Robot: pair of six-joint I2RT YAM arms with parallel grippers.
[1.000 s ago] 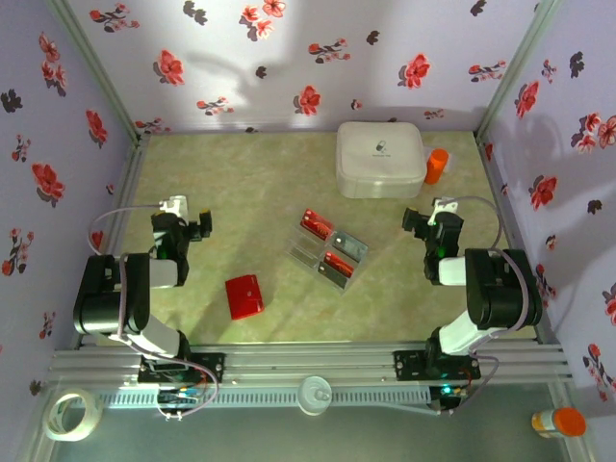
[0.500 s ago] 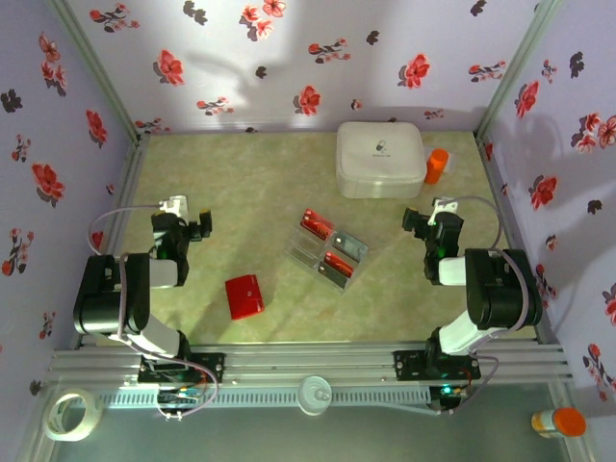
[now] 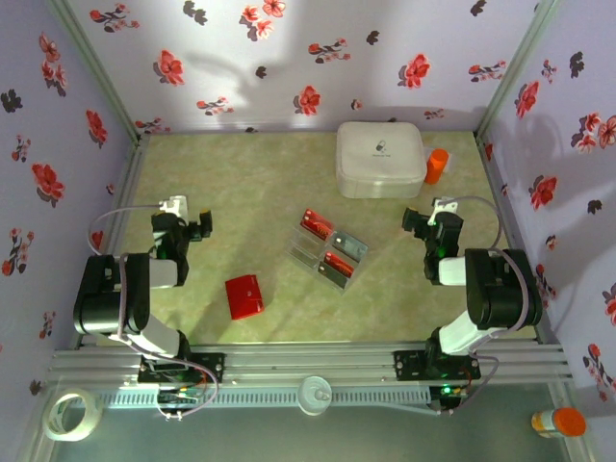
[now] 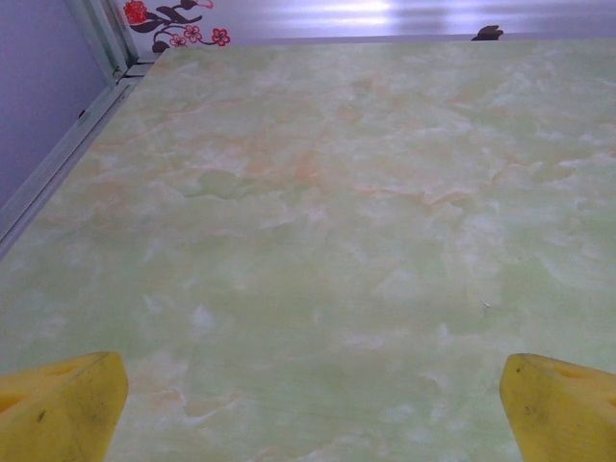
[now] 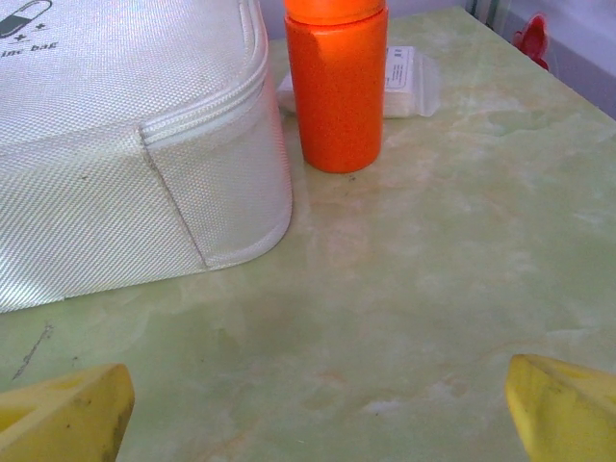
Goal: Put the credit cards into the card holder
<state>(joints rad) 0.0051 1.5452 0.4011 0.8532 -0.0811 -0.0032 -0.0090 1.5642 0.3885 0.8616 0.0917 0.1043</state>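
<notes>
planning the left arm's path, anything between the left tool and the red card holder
Nothing; in the top view, only bare table lies between the left tool and the card holder.

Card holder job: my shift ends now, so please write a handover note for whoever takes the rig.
Left claw: open, empty, over bare table.
Right claw: open, empty, facing the white case and orange bottle.
Credit cards: in the clear tray, mid-table.
Card holder: red, looks closed, near the left arm, apart from the tray.
Done: nothing yet.
Left: every card into the holder.
</notes>
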